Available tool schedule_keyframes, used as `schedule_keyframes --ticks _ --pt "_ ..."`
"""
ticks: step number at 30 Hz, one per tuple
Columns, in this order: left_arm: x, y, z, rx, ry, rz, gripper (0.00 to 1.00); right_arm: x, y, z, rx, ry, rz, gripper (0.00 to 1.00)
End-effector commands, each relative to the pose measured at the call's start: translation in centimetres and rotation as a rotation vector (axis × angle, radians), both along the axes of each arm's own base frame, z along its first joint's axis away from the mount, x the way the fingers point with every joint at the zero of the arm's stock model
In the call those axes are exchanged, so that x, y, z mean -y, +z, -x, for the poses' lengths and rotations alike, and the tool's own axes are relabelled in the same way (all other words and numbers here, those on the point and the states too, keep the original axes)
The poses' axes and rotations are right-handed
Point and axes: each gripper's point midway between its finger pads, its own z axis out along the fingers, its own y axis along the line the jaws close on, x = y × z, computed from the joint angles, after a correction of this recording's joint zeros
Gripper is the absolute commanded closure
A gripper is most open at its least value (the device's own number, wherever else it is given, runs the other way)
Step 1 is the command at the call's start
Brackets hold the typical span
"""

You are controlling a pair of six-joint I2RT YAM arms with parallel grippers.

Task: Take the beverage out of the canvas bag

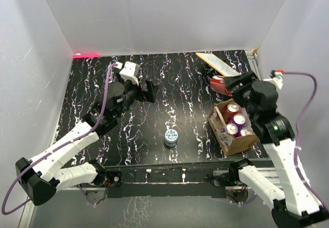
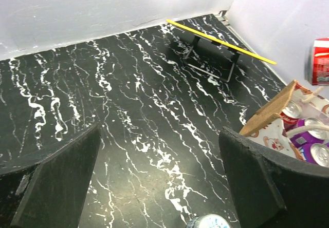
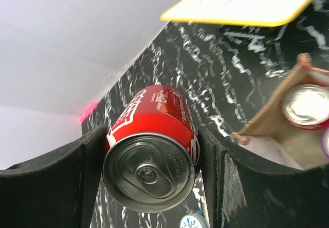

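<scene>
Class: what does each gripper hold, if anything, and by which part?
Right gripper: red can, clamped across its round sides. Left gripper: open, holding nothing.

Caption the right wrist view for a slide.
Right gripper grips a red can outside the canvas bag.

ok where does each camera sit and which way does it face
Top: fixed above and behind the arm bases, looking down on the table; left arm and right arm both show.
Left wrist: on the left arm, looking across the table to the far right corner, at the board and bag; its open jaws frame the bottom.
Right wrist: on the right arm, looking along the red can shut in its jaws, toward the far wall.
Shared: both wrist views catch the red can, bag and board.
</scene>
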Motion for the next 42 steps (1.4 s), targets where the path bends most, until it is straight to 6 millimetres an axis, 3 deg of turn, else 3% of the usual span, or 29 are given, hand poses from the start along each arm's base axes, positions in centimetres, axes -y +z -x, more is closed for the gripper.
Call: schedule_keyframes --ticks 1,7,11,13,17,23,31,42 --pt "-3.0 2.2 -1.2 0.063 0.122 -0.014 0.03 -5.8 6.6 -4.0 0.176 0.251 -0.089 0.92" --pt "-8.3 3.3 -2.5 0.085 0.350 -0.011 0.03 -11.4 2.1 -8.9 0.058 0.479 -0.090 0.92" --pt "-11.1 3.7 -2.6 0.082 0.485 -0.001 0.03 -14.9 -2.2 -11.5 -0.084 0.530 0.062 0.92" --pt "-12.0 3.8 -2.6 0.082 0.527 0.003 0.03 -16.5 -5.6 -12.6 -0.177 0.549 0.135 0.92" --pt "-13.1 4.0 -2.5 0.084 0.583 0.007 0.03 -19.5 -10.3 -13.5 -0.311 0.593 0.295 0.92" --pt "-13.3 3.9 -2.5 0.080 0.594 0.008 0.03 -23.4 -15.2 -14.5 -0.439 0.643 0.590 0.92" --pt "-13.0 3.8 -2.5 0.080 0.579 0.004 0.03 -26.4 -16.4 -15.8 -0.380 0.705 0.673 0.93" --pt "-13.2 3.8 -2.5 0.080 0.588 -0.001 0.03 -26.7 -19.7 -16.2 -0.438 0.695 0.706 0.92"
